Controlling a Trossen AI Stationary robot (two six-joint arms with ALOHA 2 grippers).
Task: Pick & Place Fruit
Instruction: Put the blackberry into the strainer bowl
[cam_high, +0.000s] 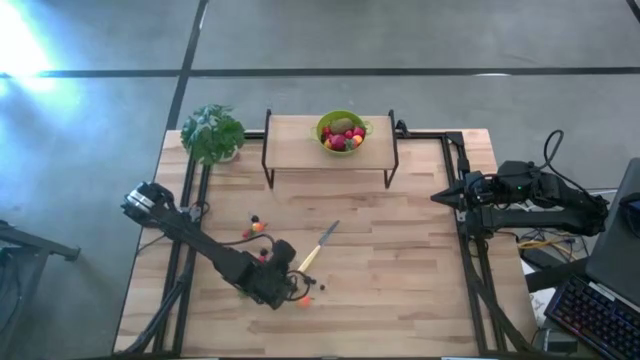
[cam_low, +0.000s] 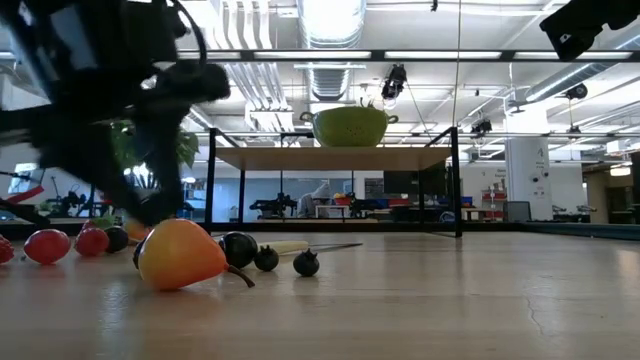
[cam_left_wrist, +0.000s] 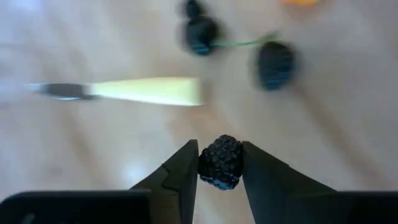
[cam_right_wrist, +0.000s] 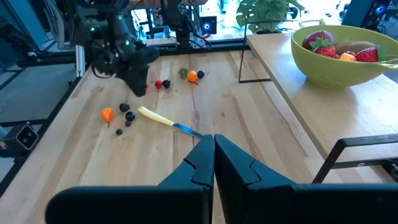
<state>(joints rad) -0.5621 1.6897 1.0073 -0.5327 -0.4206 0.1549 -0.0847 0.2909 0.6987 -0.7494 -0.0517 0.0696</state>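
High view: left hand (cam_high: 285, 287) is low over the counter (cam_high: 400, 250) among the loose fruit, next to the knife (cam_high: 318, 247). Its tips are buried under the wrist here, so the grip can't be read from above. A few orange and red bits lie just beside it and behind it. The green bowl (cam_high: 341, 131) with fruit sits on the raised shelf (cam_high: 300, 145), well apart, so a long carry is ahead. Right hand (cam_high: 447, 197) waits at the counter's far edge.

Low view: the left arm is a dark blur and the hand itself is not separable. An orange fruit (cam_low: 178, 254) sits just below it, dark berries (cam_low: 266, 258) beside. The bowl's contents are hidden by its rim.

Left wrist view: fingers (cam_left_wrist: 180, 177) are clamped on a dark berry (cam_left_wrist: 220, 162), held only at the very tips. Risk: the berry is small and round, so it could squirt out on the lift or get crushed if squeezed harder. The knife handle (cam_left_wrist: 149, 91) and three more berries (cam_left_wrist: 276, 63) lie just ahead, blurred; a swing could knock them.

Right wrist view: right hand's fingers (cam_right_wrist: 202, 163) are pressed together, holding nothing. The left hand is seen far off, its tips hidden.
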